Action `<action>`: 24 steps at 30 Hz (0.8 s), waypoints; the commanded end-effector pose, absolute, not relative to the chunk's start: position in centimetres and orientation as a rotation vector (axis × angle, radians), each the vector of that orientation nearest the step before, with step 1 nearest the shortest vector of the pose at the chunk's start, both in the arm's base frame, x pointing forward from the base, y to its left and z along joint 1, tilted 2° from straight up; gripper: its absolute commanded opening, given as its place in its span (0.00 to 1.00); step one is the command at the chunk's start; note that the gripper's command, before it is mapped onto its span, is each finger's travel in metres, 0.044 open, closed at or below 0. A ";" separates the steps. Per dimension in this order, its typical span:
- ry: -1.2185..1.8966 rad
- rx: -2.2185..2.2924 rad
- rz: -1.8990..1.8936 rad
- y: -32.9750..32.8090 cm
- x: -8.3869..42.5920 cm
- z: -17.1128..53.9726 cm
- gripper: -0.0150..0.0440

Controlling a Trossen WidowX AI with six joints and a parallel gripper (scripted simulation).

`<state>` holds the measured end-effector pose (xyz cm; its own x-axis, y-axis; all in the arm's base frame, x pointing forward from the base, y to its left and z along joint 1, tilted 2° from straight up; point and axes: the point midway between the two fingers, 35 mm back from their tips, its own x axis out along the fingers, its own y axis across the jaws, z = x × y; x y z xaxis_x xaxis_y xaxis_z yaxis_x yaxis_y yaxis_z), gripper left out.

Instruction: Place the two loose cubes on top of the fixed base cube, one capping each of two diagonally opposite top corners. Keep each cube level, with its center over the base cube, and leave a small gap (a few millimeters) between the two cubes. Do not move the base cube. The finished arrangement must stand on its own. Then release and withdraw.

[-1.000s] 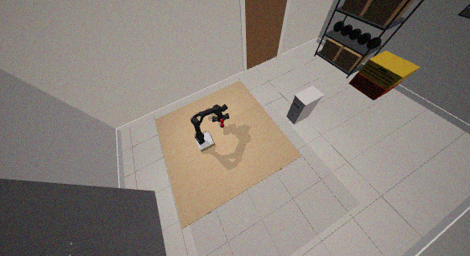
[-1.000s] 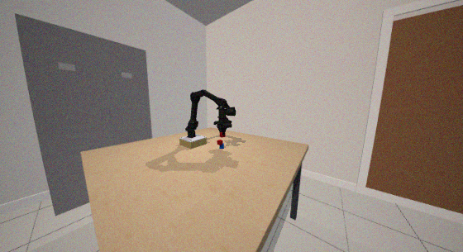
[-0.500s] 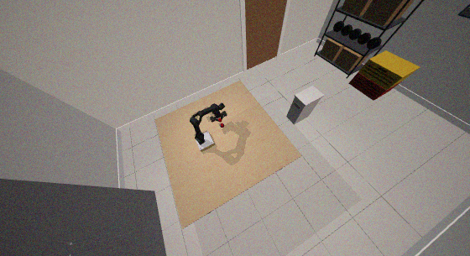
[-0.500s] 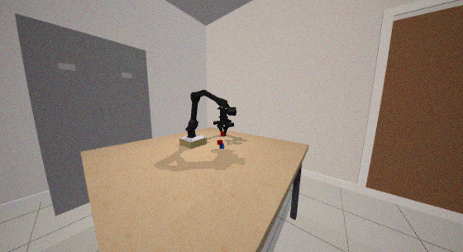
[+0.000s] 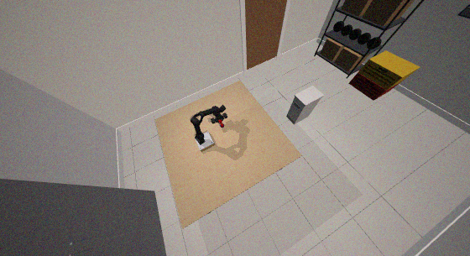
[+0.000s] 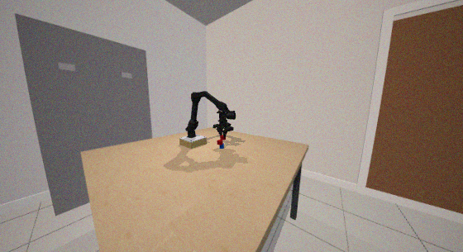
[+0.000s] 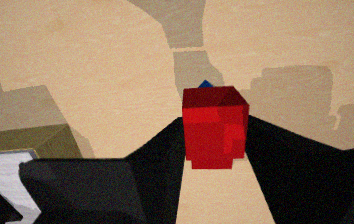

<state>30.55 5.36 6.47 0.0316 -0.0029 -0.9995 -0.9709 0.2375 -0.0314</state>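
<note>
My gripper [image 7: 211, 122] [image 6: 223, 135] [image 5: 221, 122] is shut on a red cube [image 7: 213, 125] [image 6: 223, 137] and holds it level just above the stack. The blue base cube [image 7: 205, 84] [image 6: 221, 146] stands on the wooden table; in the wrist view only its far corner peeks out behind the held cube. A second red cube [image 6: 219, 142] sits on the base cube, just below and a little left of the held one. In the wrist view I cannot tell it apart behind the held cube. Whether the two red cubes touch I cannot tell.
The arm's base stands on a white plate over an olive block [image 7: 33, 142] [image 6: 193, 141] [image 5: 206, 143], left of the cubes. The table [image 6: 186, 189] [image 5: 218, 180] has edges far from the gripper. On the floor are a white box [image 5: 304, 103], a shelf [image 5: 361, 28] and a yellow-red crate [image 5: 383, 74].
</note>
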 end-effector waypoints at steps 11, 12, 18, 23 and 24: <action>1.285 -1.076 1.014 5.5 30.8 4.8 0.43; 1.285 -1.084 1.016 5.5 30.8 4.5 0.43; 1.285 -1.111 1.022 5.5 30.9 3.5 0.43; 1.285 -1.111 1.022 5.5 30.9 3.5 0.43; 1.285 -1.111 1.022 5.5 30.9 3.5 0.43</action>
<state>30.82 5.58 3.52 0.0353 -0.0307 -0.9989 -0.9798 0.1960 -0.0406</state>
